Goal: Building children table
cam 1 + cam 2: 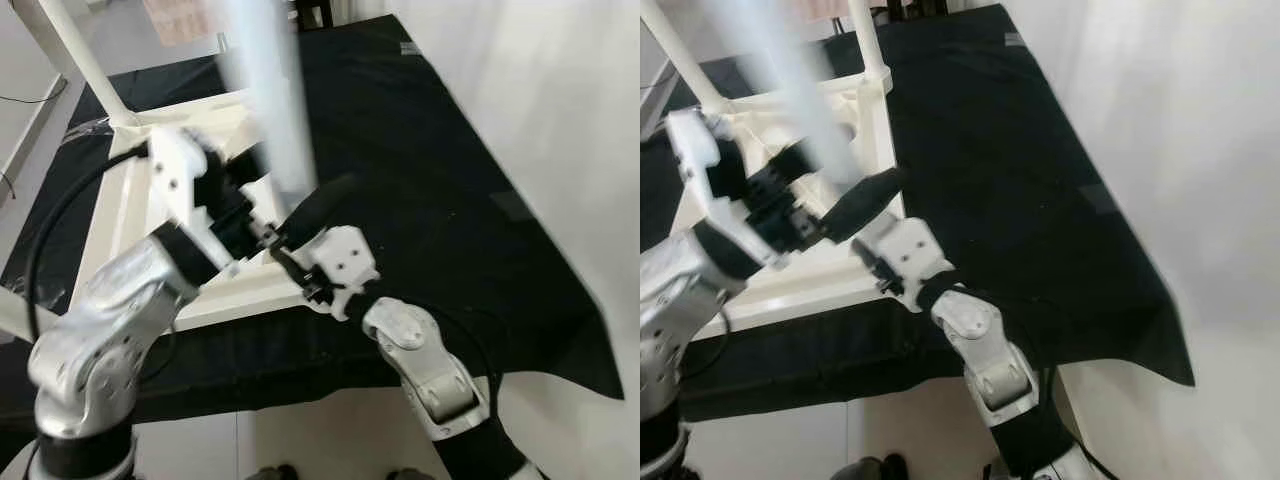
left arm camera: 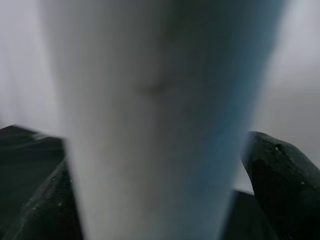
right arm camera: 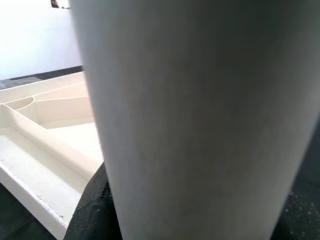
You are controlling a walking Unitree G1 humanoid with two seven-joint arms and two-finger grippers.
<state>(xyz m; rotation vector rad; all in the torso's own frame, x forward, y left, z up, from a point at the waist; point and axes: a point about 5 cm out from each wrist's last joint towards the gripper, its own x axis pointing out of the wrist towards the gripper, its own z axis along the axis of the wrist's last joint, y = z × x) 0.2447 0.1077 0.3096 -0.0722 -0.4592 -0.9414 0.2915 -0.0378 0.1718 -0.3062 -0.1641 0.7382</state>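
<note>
Both grippers meet at one white table leg [image 1: 268, 95], which stands roughly upright and blurred above the near right corner of the upturned white tabletop [image 1: 130, 200].

The left gripper [image 1: 240, 195] reaches in from the left. In the left wrist view its two black fingers [image 2: 285, 185] sit one on each side of the leg, pressed close to it, so it is clamped on the leg.

The right gripper [image 1: 300, 215] comes up from below and to the right, its black fingers against the lower part of the same leg. In the right wrist view the leg [image 3: 200, 120] looms very close, with a black finger [image 3: 92, 210] hugging its side, so this gripper appears to grasp the leg too.

The tabletop lies underside up on a black cloth [image 1: 420, 180] spread over a work table. Its ribbed underside shows raised edges and inner dividers. Two more white legs [image 1: 868, 45] already stand at its far corners, pointing up and away.

Each silver arm [image 1: 110, 330] bends in from the near edge, the left one trailing a black cable [image 1: 60, 215]. A white wall or curtain is to the right of the cloth.
</note>
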